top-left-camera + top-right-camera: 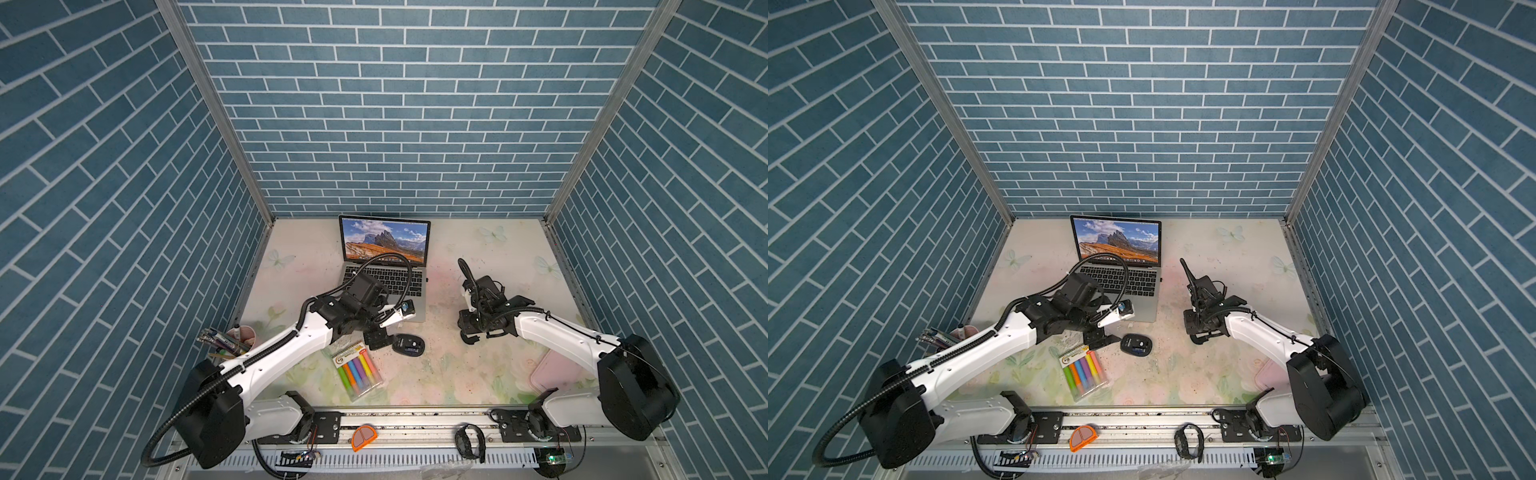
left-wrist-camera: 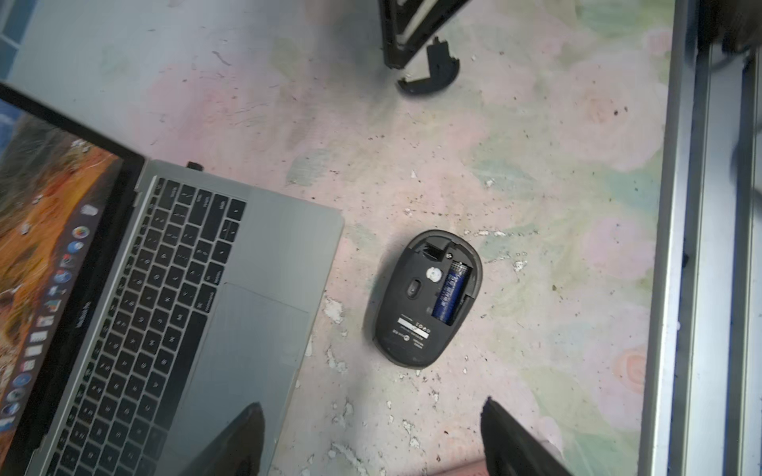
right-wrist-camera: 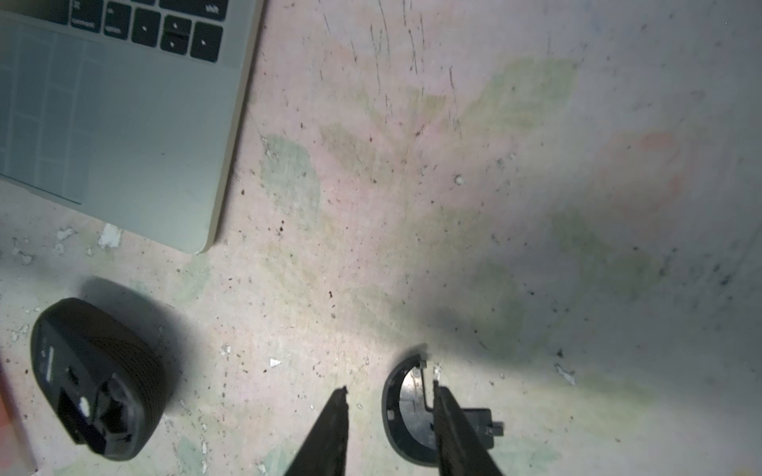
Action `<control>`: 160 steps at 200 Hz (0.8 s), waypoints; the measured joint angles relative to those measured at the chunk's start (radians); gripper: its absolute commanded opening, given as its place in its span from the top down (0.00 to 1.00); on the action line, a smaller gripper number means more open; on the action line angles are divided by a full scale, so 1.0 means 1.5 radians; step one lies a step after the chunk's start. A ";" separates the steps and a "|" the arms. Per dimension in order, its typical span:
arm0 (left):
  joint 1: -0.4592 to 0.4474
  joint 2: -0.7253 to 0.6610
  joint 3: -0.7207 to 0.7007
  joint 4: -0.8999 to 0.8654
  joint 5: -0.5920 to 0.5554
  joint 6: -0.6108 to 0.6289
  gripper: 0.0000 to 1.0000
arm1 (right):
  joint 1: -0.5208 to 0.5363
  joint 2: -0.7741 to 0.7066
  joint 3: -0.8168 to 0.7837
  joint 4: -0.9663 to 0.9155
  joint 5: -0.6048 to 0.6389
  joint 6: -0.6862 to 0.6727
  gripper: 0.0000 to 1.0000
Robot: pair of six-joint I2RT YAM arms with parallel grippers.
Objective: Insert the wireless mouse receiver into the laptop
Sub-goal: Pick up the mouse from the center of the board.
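Note:
The laptop (image 1: 384,266) stands open at the back of the table, with a mountain picture on its screen. A tiny dark stub, the wireless mouse receiver (image 2: 194,166), sticks out of the laptop's (image 2: 264,247) side edge near the hinge. The black mouse (image 1: 409,344) lies belly up in front of the laptop, its blue battery showing (image 2: 449,292). My left gripper (image 2: 371,406) hangs open and empty above the laptop's front corner and the mouse. My right gripper (image 3: 389,389) is open just above the table, and the curved black cover piece (image 3: 406,416) lies flat partly under one finger.
A pack of coloured highlighters (image 1: 358,371) lies near the front left. A cup of pens (image 1: 239,336) stands at the left edge and a pink box (image 1: 552,374) under the right arm. An orange piece (image 1: 364,437) and a black watch (image 1: 469,440) rest on the front rail.

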 measured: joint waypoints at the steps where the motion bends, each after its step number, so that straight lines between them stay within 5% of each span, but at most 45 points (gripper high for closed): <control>1: -0.002 0.001 -0.001 0.001 0.000 0.001 0.16 | 0.000 0.000 -0.001 0.000 0.000 0.001 0.63; 44: -0.072 0.104 -0.015 0.051 -0.058 0.065 0.14 | 0.000 -0.003 -0.014 0.011 -0.008 0.009 0.63; 109: -0.095 0.256 0.022 0.081 -0.086 0.092 0.15 | 0.000 -0.038 -0.027 0.020 -0.007 0.008 0.63; 160: -0.104 0.337 0.125 0.050 -0.078 0.061 0.36 | 0.000 -0.038 -0.029 0.020 0.005 0.008 0.63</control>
